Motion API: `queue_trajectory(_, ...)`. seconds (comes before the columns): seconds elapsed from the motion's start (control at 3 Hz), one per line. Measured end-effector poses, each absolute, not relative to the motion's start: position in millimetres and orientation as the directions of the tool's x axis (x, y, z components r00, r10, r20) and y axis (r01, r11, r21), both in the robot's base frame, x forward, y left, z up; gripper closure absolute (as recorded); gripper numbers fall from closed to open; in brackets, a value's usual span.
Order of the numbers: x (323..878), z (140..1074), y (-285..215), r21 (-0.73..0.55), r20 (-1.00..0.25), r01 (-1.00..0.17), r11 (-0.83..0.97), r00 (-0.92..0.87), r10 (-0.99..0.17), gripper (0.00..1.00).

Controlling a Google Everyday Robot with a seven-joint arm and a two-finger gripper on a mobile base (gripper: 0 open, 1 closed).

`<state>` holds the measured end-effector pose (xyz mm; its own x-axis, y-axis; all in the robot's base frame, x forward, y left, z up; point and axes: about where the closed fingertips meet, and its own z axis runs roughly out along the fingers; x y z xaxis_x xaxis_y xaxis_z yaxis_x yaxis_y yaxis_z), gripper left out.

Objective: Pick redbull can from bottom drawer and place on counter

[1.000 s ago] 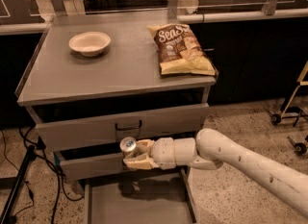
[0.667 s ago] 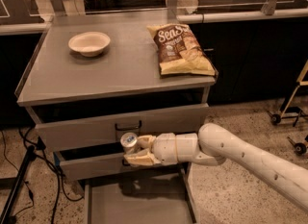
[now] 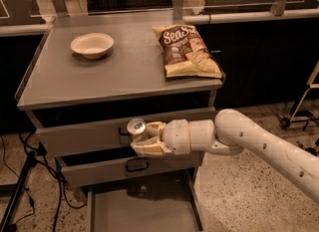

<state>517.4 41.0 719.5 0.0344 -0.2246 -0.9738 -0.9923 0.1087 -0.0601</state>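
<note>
My gripper [image 3: 142, 137] is shut on the redbull can [image 3: 136, 126], whose shiny round top shows above the cream fingers [image 3: 149, 147]. It hangs in front of the top drawer's face, below the counter's front edge and well above the bottom drawer [image 3: 142, 208], which stands pulled out with its grey floor bare. The counter [image 3: 114, 69] is the flat grey cabinet top just above and behind the can. The white arm reaches in from the lower right.
A white bowl [image 3: 92, 45] sits at the counter's back left and a chip bag [image 3: 188, 51] at its right side. Two upper drawers with dark handles [image 3: 136, 165] are partly pulled out. A tripod leg and cables stand at the lower left.
The gripper has risen a little with the can, from level with the gap between the two upper drawers to the top drawer's face.
</note>
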Motion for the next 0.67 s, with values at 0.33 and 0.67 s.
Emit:
queue_trajectory(0.33,524.9,734.7,39.0,-0.068,-0.976,-0.992,0.106,0.044,-0.212,1.00)
queue_trajectory(0.67,552.8,789.9,30.7,-0.115,-0.979,-0.989,0.089,0.098,-0.180,1.00)
